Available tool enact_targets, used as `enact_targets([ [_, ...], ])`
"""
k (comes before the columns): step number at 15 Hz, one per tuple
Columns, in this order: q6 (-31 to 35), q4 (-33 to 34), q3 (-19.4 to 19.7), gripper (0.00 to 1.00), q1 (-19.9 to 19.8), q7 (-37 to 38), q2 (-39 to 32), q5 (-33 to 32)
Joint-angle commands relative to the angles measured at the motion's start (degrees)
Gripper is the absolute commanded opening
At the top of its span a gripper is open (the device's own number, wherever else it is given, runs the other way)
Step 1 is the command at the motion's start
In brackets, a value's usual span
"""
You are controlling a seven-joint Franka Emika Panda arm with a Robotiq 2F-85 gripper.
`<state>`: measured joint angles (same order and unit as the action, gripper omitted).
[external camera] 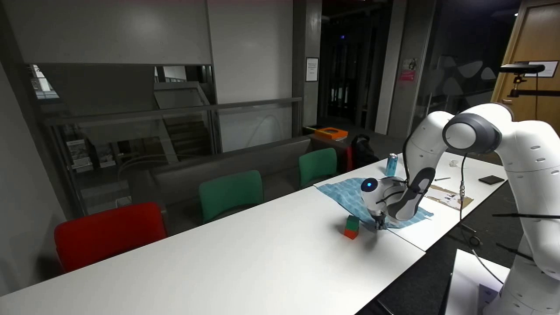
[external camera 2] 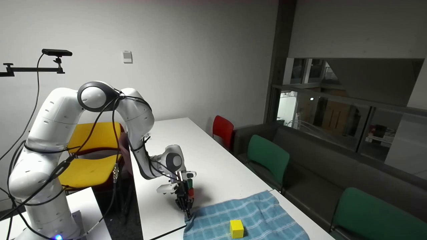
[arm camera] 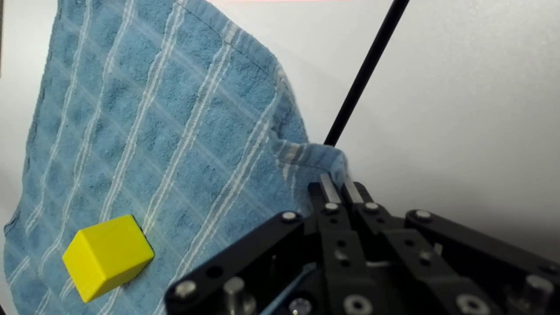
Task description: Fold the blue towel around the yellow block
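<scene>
The blue towel [arm camera: 175, 131] takes most of the left half of the wrist view, laid out on the white table [arm camera: 459, 109], with pale stripes across it. The yellow block [arm camera: 109, 256] sits on the towel, in the lower left of the frame, well apart from the gripper [arm camera: 340, 183] at the lower right. The jaws are clenched, and they grasp a bunched corner of the towel between their tips. A black line [arm camera: 367, 72] runs from near this corner toward the top of the frame.

In an exterior view, the towel lies right of the centre, and the robot arm [external camera: 470, 131] covers a part of it; the gripper is at the lower edge of the cloth. Just to the left of the gripper, a green-and-red block [external camera: 351, 227] stands on the table, its green part on top. A blue can [external camera: 391, 165] stands near the upper edge of the towel, and a flat brown-and-white piece [external camera: 450, 197] lies to the right.

In an exterior view with a yellow chair [external camera 2: 88, 171] at the left, the towel is spread at the bottom of the frame, right of the gripper, and the yellow block rests on it. The green-and-red block is partly hidden behind the gripper.
</scene>
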<state>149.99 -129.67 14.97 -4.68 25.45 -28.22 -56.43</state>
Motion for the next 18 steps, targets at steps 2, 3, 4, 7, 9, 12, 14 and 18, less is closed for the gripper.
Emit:
enact_targets([
  [2,-1.89,0.14,0.54,0.01,-0.93,-2.46,1.99,0.96],
  [3,-2.08,-0.03,0.69,0.01,-1.01,-2.43,2.5,0.94],
  [4,-2.25,-0.15,0.77,0.01,-1.15,-2.45,2.99,1.07],
  [7,-2.54,-0.81,1.34,0.01,-1.59,-2.12,5.04,1.06],
  [9,-3.49,-0.99,1.99,0.01,-1.53,-1.45,6.56,0.41],
  [12,-4.95,-0.62,2.09,0.01,-2.09,-1.2,8.53,0.25],
  [14,-5.62,-0.04,1.99,0.01,-2.37,-1.06,9.59,0.23],
  [18,-6.46,1.42,1.79,0.01,-2.76,-0.72,10.96,0.5],
])
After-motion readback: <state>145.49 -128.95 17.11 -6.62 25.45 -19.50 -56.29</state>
